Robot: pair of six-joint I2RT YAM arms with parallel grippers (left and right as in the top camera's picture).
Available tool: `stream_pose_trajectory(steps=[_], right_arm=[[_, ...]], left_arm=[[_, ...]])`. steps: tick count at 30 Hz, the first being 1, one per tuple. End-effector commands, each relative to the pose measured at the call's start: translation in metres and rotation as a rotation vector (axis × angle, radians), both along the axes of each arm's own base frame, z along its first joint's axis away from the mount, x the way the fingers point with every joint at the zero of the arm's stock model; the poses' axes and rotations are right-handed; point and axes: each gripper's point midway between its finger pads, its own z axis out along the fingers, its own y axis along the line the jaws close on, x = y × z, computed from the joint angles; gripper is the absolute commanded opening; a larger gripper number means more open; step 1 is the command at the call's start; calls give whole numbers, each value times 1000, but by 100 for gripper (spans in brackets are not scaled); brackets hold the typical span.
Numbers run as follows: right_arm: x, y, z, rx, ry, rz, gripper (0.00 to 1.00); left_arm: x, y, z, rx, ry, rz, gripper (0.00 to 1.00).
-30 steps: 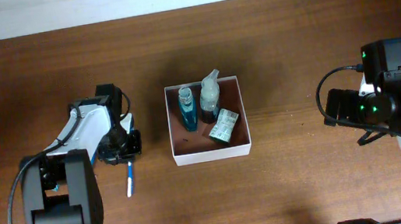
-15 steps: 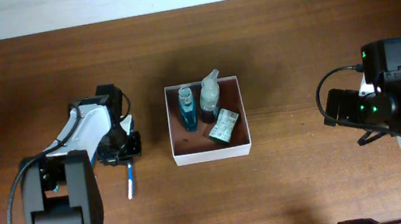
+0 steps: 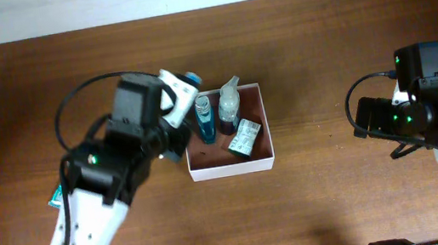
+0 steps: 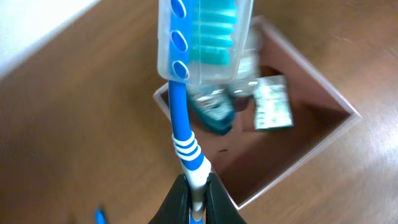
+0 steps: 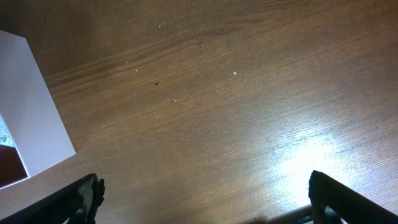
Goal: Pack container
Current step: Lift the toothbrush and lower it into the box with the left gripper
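L gripper: jaws clamped on handle of toothbrush, held off the table.
Toothbrush: blue handle w/ white bands. Teal bristles sit inside a clear cap. Rises straight up from the fingers in L wrist view. From overhead, capped head pokes out past the arm by the far-left corner of container.
Container: mid-table, between the 2 arms. Square, thin white walls, reddish-brown inside.
Inside: blue bottle & pale spray bottle side by side along far wall. Printed packet just beside them, twd the right wall. Near-left floor bare.
R gripper: fingers spread wide, nothing between. Hangs over bare table, well right of container; one white wall shows at left edge of R wrist view.
Table: dark brown wood.
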Motion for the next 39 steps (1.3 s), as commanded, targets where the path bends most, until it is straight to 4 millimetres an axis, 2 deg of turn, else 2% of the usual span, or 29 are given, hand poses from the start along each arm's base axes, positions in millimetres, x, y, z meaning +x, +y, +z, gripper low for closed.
stream_pose_trajectory(steps=[1, 4, 13, 19, 22, 24, 25, 26, 28, 30, 32, 33, 35, 39], right_arm=[[0, -3, 0, -6, 0, -7, 98], [0, -3, 0, -6, 0, -7, 98], [0, -3, 0, -7, 1, -4, 98], [0, -3, 0, -7, 1, -4, 98], [0, -3, 0, -7, 1, -4, 98], [0, -3, 0, -7, 1, -4, 98], [0, -3, 0, -7, 1, -3, 99], [0, -3, 0, -7, 1, -3, 98], [0, -3, 0, -7, 1, -4, 98], [0, -3, 0, -8, 1, -3, 98], [1, -3, 0, -8, -1, -3, 98], [1, -3, 0, -9, -1, 1, 98], [1, -3, 0, -10, -1, 4, 98], [1, -3, 1, -11, -1, 7, 98]], left_arm=[[-10, -24, -13, 139, -34, -242, 0], [-12, -37, -28, 161, -1, -289, 0], [-3, -76, -116, 244, 192, -374, 1], [1, -80, -145, 271, 246, -379, 0], [1, -80, -150, 277, 260, -379, 1], [0, -80, -150, 278, 262, -380, 20], [0, -79, -150, 278, 263, -379, 39], [-1, -79, -148, 276, 265, -373, 72], [-2, -77, -142, 269, 264, -360, 76], [-3, -76, -126, 247, 247, -333, 81], [-4, -72, -101, 223, 210, -289, 92], [-2, -66, -87, 218, 181, -250, 94], [1, -51, -57, 211, 107, -162, 100], [-3, -4, -1, 172, -22, 5, 100]])
